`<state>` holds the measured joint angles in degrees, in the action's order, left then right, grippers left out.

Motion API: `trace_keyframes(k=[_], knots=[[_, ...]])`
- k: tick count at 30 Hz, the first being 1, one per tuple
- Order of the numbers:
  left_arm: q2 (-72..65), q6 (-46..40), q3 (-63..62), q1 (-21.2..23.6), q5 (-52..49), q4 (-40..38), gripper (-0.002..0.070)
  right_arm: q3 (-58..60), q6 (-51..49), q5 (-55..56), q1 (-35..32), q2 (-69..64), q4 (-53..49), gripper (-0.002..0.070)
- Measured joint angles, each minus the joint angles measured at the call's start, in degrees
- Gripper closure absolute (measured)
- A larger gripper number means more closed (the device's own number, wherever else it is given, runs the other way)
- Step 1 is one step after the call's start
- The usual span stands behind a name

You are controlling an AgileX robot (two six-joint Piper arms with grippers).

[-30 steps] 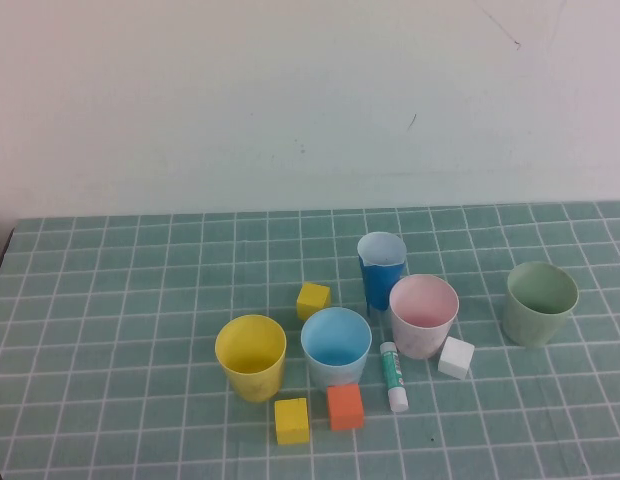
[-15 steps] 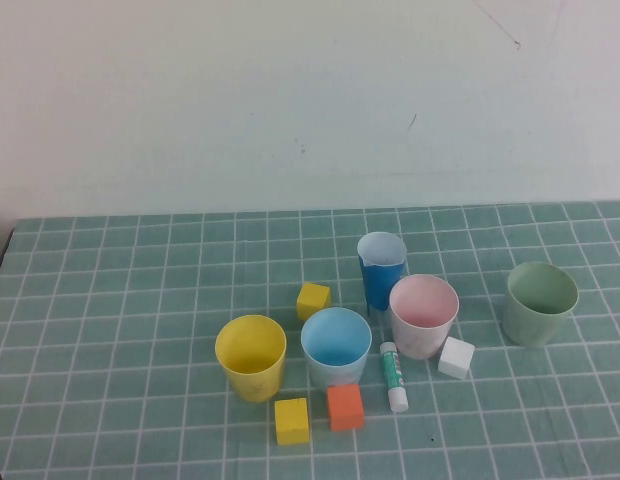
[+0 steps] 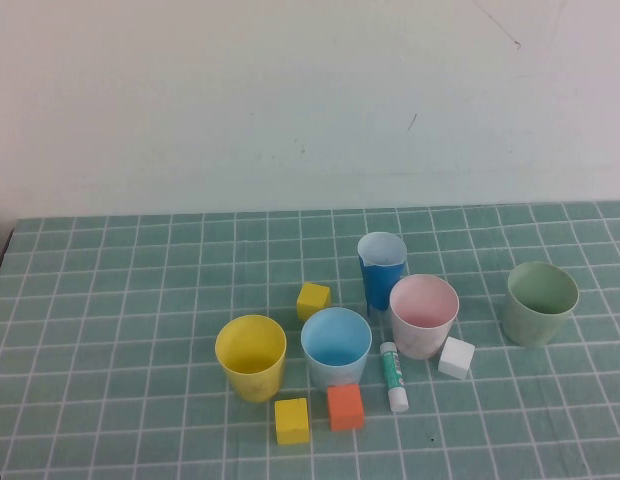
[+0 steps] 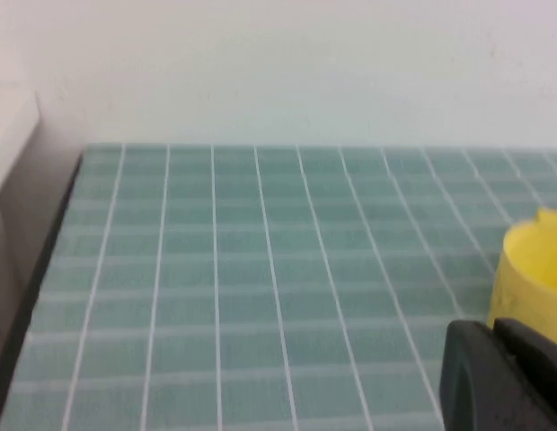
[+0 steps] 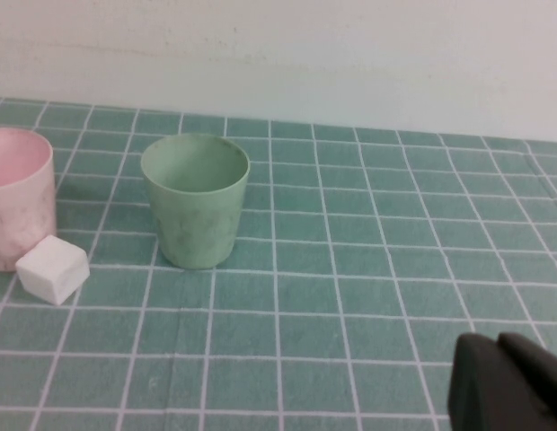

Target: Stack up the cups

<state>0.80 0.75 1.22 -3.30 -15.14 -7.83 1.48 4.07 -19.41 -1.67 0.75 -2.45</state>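
Five cups stand upright and apart on the green gridded mat: a yellow cup [image 3: 251,356], a light blue cup [image 3: 336,345], a pink cup [image 3: 423,314], a dark blue cup and, off to the right, a pale green cup [image 3: 540,302]. The high view shows neither arm. My left gripper [image 4: 496,330] is shut and empty, its black fingers high over the mat with the yellow cup [image 4: 533,274] just beyond them. My right gripper [image 5: 499,344] is shut and empty too, set back from the pale green cup [image 5: 196,197] and the pink cup [image 5: 18,199].
The taller dark blue cup [image 3: 381,269] stands behind the pink one. Around the cups lie two yellow cubes [image 3: 313,299] [image 3: 291,420], an orange cube [image 3: 344,407], a white cube [image 3: 456,357] and a glue stick [image 3: 393,376]. A pale wall backs the mat.
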Motion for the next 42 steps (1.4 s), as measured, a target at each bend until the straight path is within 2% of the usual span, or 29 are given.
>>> trace_keyframes(k=[9, 17, 24, 28, 30, 33, 36, 42], knots=[[0.0, 0.0, 0.0, 0.0, 16.1, 0.1, 0.0677, 0.1, 0.0, 3.5, 0.0, 0.0, -0.1, 0.0678], [0.0, 0.0, 0.0, 0.0, 37.7, 0.1, 0.0677, 0.1, 0.0, 26.3, 0.0, 0.0, -0.1, 0.0678], [0.0, 0.0, 0.0, 0.0, 43.6, 0.1, 0.0677, 0.1, 1.0, 40.9, 0.0, 0.0, -0.2, 0.0678], [0.0, 0.9, 0.0, 0.0, 46.1, 0.1, 0.0677, 0.1, 3.6, 41.5, 0.0, 0.0, -0.2, 0.0678], [0.0, 1.0, -0.3, 0.0, 44.9, 0.8, 0.0677, 0.1, 4.2, 41.5, 0.0, 0.0, -0.2, 0.0678], [0.0, 1.1, -5.3, 0.0, 34.1, 2.7, 0.0677, -1.1, 6.0, 38.8, 0.0, 0.0, -0.4, 0.0678], [-1.3, -0.8, -13.4, 0.0, 22.8, 3.6, 0.0677, -6.6, 8.0, 30.3, 0.0, 0.0, -0.4, 0.0678], [-12.6, -7.7, -27.1, 0.0, 9.4, 7.3, 0.0677, -18.8, 15.0, 11.1, 0.0, -1.1, -0.7, 0.0678]])
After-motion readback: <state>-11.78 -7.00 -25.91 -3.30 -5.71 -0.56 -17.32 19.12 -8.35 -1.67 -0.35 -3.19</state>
